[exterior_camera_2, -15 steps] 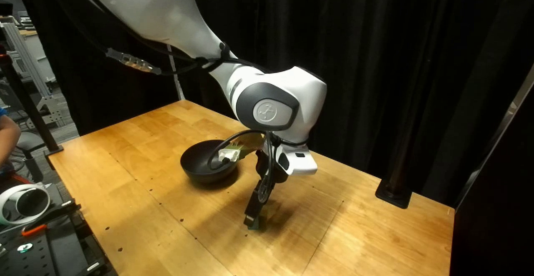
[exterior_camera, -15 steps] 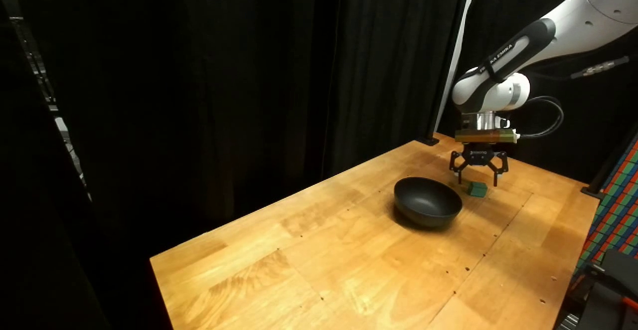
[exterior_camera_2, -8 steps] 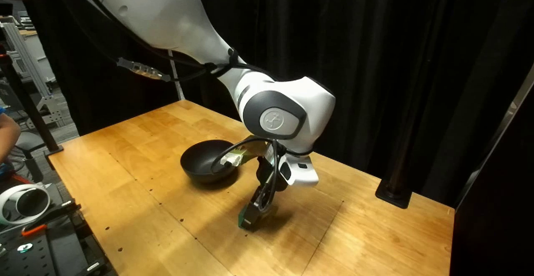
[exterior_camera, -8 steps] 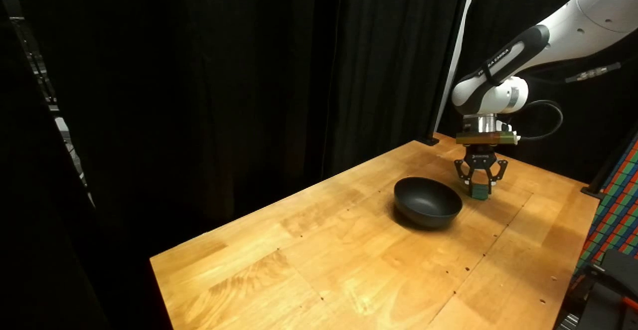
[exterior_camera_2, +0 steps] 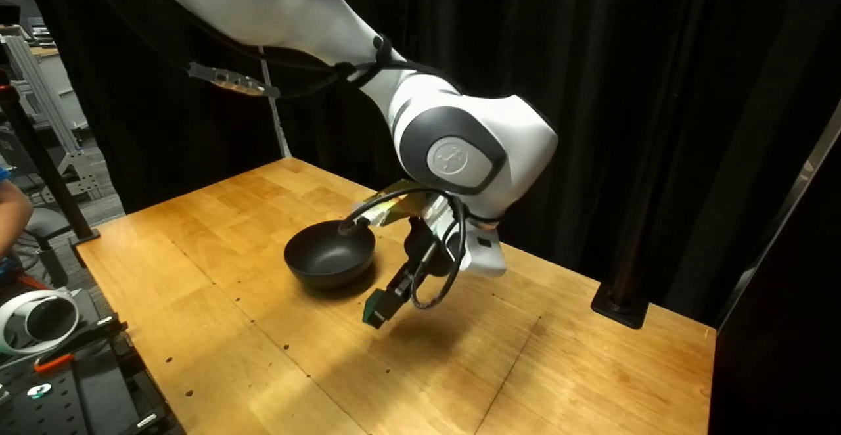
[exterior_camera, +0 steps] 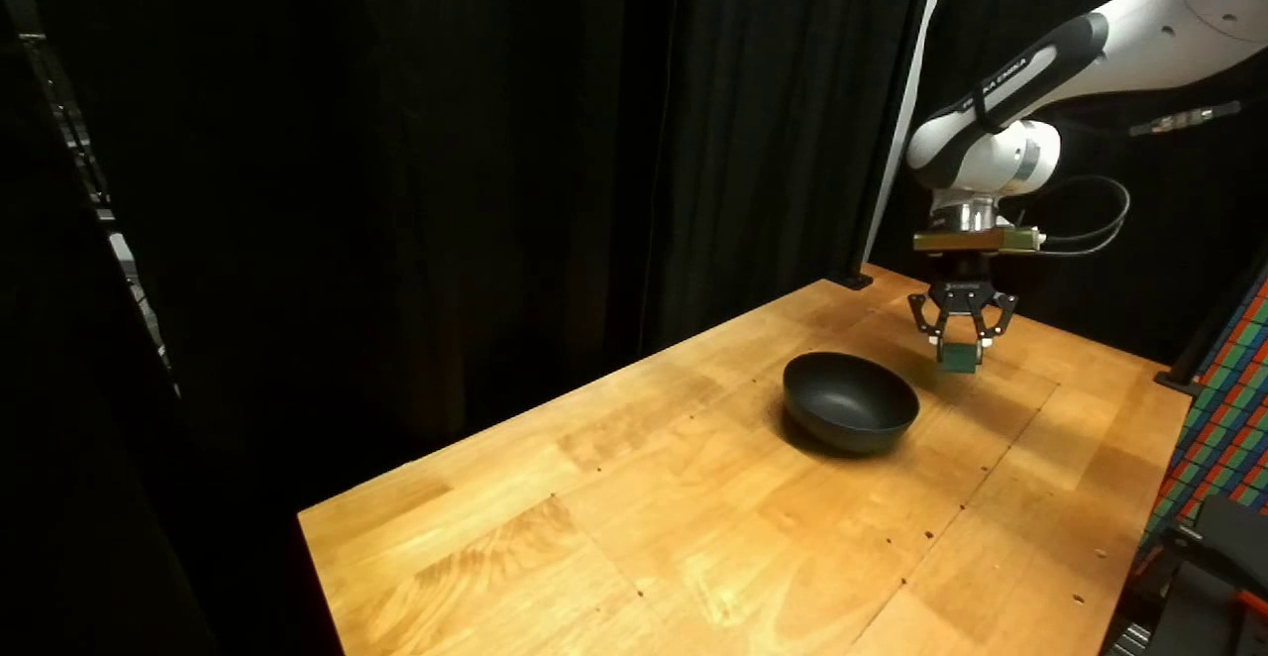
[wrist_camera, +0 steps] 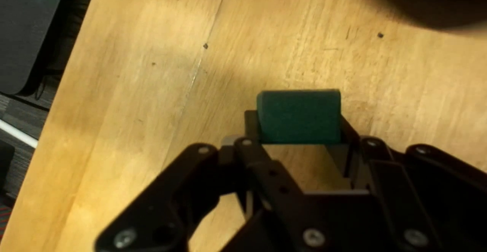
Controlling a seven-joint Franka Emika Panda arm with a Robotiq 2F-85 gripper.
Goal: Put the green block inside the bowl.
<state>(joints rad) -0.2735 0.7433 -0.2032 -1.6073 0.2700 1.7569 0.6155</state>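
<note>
Our black jointed claw [exterior_camera: 959, 347] pinches the dark green rectangular block [wrist_camera: 300, 117], now higher over the light wooden desk [exterior_camera: 713, 507] than before; round black bowl [exterior_camera: 850, 400] unmoved.

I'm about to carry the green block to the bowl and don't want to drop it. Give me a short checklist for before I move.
1. The green block sits between the fingers: ok, one on either side.
2. The block is off the table: ok, it hangs above it.
3. The bowl stands with its mouth up: ok.
4. The block is over the bowl: not ok, it is off to one side.
5. The grip is firm: cannot tell.
</note>
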